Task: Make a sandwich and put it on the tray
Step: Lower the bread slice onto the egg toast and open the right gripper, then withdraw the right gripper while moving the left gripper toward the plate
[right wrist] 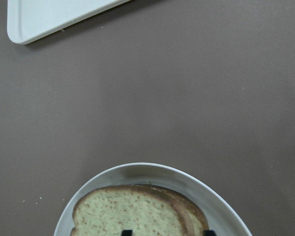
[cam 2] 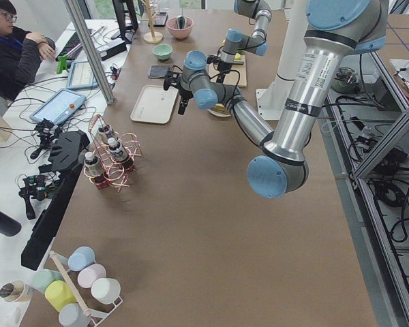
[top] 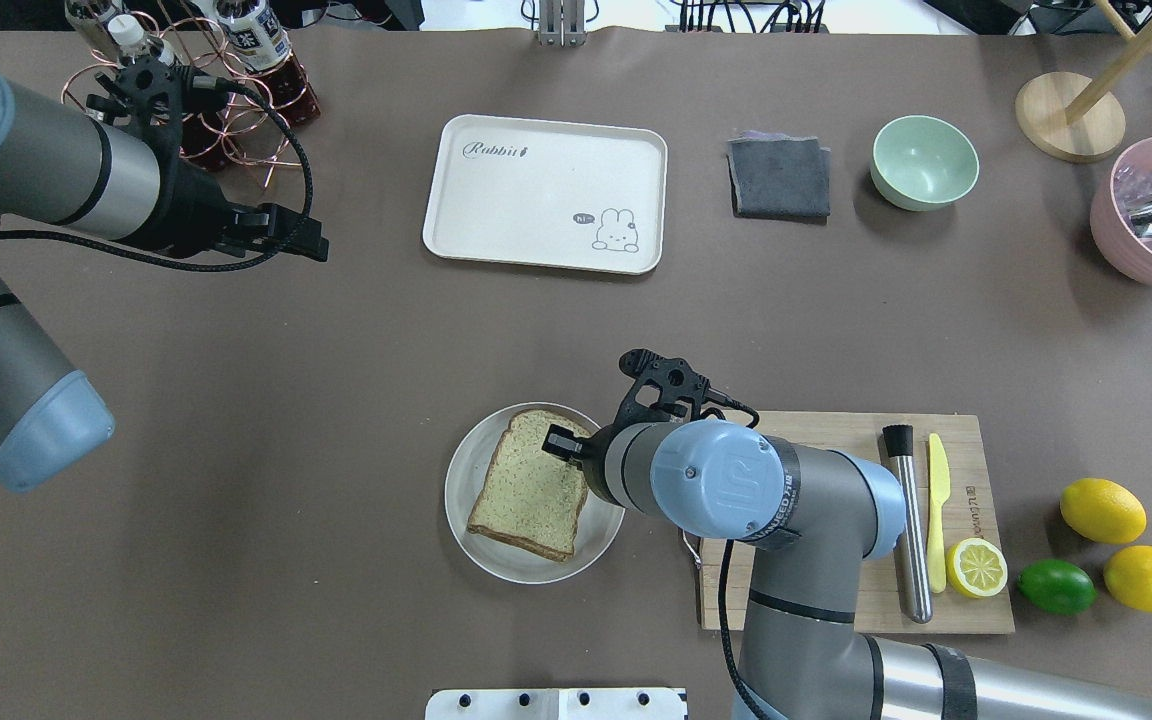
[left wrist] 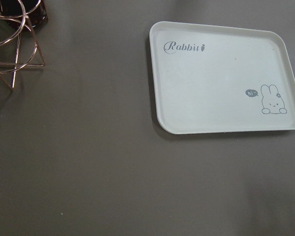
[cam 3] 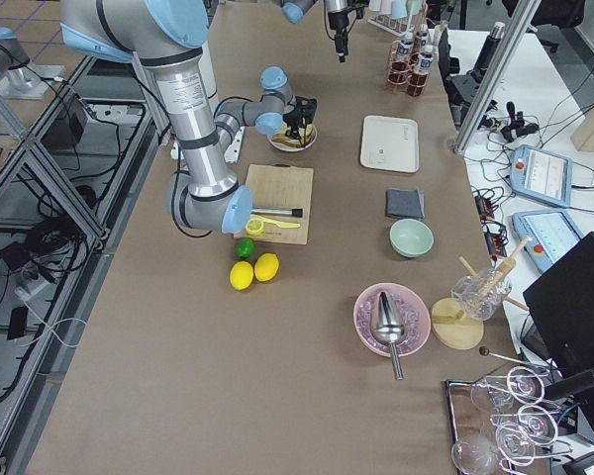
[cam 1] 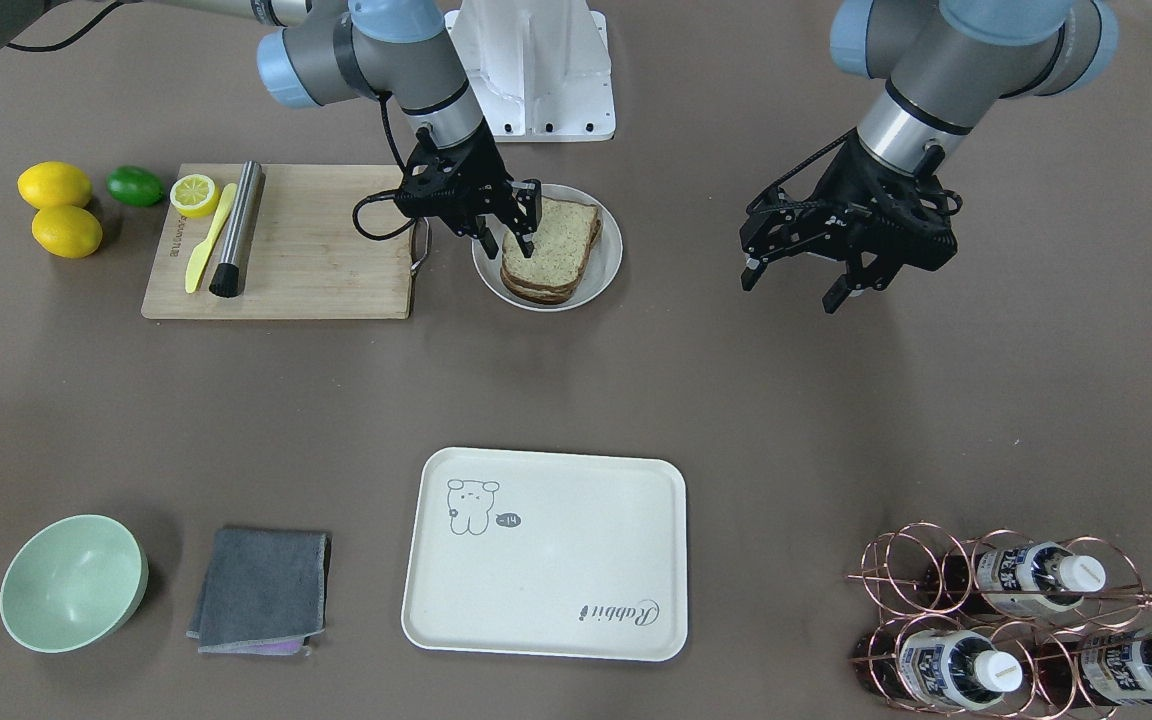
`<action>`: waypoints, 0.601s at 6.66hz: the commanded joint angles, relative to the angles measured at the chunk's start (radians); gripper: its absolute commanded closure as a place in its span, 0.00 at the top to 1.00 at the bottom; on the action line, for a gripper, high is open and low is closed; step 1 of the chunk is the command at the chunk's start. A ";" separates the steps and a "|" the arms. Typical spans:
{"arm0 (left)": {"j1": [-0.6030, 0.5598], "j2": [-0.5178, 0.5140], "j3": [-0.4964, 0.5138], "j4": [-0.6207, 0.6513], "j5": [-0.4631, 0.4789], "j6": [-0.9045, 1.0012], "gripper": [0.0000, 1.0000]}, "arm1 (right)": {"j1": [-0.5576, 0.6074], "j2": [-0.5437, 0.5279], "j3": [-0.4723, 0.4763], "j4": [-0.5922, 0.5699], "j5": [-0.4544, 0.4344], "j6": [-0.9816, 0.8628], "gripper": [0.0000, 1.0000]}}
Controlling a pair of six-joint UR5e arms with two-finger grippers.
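Observation:
Two slices of speckled tan bread [cam 1: 548, 252] lie stacked on a round white plate [cam 1: 610, 250]; no egg shows. My right gripper [cam 1: 508, 240] is open, tilted down onto the stack's edge nearest the cutting board. In the right wrist view its fingertips [right wrist: 127, 231] stand apart over the top slice [right wrist: 137, 211]. The cream tray [cam 1: 544, 555] lies bare toward the operators' side, and shows in the left wrist view [left wrist: 226, 78]. My left gripper [cam 1: 789, 292] is open and empty, held above the table well away from the plate.
A wooden cutting board [cam 1: 316, 240] with a metal muddler, yellow knife and half lemon lies beside the plate. Lemons and a lime [cam 1: 134, 186] lie past it. A green bowl [cam 1: 73, 582], grey cloth [cam 1: 261, 590] and copper bottle rack [cam 1: 1026, 630] flank the tray.

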 commanded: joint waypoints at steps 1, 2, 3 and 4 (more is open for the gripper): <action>0.005 0.000 -0.006 0.000 0.000 -0.011 0.97 | 0.093 -0.003 0.072 -0.099 0.125 -0.014 1.00; 0.022 0.000 -0.006 0.000 0.003 -0.032 0.98 | 0.171 -0.015 0.100 -0.165 0.216 -0.053 1.00; 0.074 -0.014 0.002 0.002 0.008 -0.114 0.98 | 0.236 -0.058 0.100 -0.173 0.260 -0.134 1.00; 0.101 -0.024 0.010 0.005 0.015 -0.153 0.98 | 0.303 -0.130 0.096 -0.173 0.306 -0.259 1.00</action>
